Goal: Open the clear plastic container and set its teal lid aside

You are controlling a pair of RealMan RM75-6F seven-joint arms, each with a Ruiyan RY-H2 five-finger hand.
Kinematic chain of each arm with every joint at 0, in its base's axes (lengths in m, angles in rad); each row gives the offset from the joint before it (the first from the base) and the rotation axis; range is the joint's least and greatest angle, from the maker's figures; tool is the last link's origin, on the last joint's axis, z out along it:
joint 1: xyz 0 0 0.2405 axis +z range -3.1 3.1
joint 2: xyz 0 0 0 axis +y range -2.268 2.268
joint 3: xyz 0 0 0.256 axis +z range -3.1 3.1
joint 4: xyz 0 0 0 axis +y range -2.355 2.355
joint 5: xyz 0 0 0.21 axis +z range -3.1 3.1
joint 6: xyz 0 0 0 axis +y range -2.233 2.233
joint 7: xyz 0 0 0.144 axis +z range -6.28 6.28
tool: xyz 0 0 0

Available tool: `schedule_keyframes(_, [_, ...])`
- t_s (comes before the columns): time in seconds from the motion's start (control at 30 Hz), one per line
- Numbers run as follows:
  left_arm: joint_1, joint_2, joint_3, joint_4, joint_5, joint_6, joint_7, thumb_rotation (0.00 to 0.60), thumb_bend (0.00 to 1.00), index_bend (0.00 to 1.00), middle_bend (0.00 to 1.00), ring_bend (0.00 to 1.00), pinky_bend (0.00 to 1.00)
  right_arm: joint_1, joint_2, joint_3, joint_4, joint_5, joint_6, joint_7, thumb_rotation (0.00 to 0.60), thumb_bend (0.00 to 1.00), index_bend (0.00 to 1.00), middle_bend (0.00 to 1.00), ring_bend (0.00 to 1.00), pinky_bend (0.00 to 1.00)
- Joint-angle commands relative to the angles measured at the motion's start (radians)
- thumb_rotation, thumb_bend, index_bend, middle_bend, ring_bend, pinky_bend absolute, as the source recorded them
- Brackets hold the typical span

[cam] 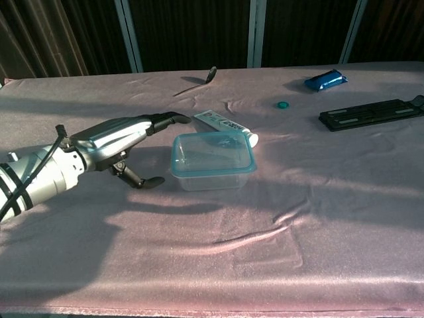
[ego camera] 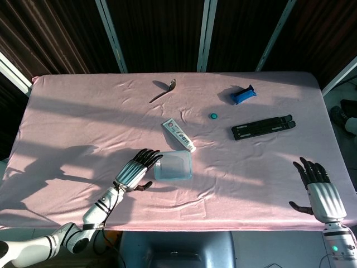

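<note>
Left hand (ego camera: 136,170) is at center frame, fingers spread, holding nothing, just beside the container (ego camera: 173,165), teal lid (cam: 213,154) on. Right hand (ego camera: 322,194) is open at lower right.

Silver hand (cam: 116,142), black fingers (cam: 169,120)

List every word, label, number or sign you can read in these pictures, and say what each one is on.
None can be read.
Toothpaste tube: printing along its side, too small and blurred to make out.
Blue packet: no lettering can be made out.
Container, its teal lid, black bar: no text shows.
</note>
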Motion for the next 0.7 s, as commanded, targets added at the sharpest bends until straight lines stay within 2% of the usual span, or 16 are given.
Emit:
schedule_keyframes(0.03, [-0.018, -0.015, -0.001, 0.007, -0.022, -0.017, 0.023, 0.6, 0.27, 0.0, 0.0, 0.0, 0.0, -0.001, 0.006, 0.001, -0.002, 0.004, -0.002, 0.009, 0.6, 0.18, 0.0, 0.0, 0.0, 0.0])
schedule_keyframes(0.37, [-0.057, -0.045, -0.013, 0.017, -0.106, -0.065, 0.05, 0.6, 0.27, 0.0, 0.0, 0.0, 0.0, 0.003, 0.011, -0.001, -0.008, 0.005, -0.01, 0.016, 0.6, 0.18, 0.0, 0.0, 0.0, 0.0])
schedule_keyframes(0.7, [-0.083, -0.103, -0.013, 0.058, -0.132, -0.057, 0.039, 0.6, 0.27, 0.0, 0.0, 0.0, 0.0, -0.002, 0.02, -0.001, -0.011, 0.003, -0.003, 0.029, 0.6, 0.18, 0.0, 0.0, 0.0, 0.0])
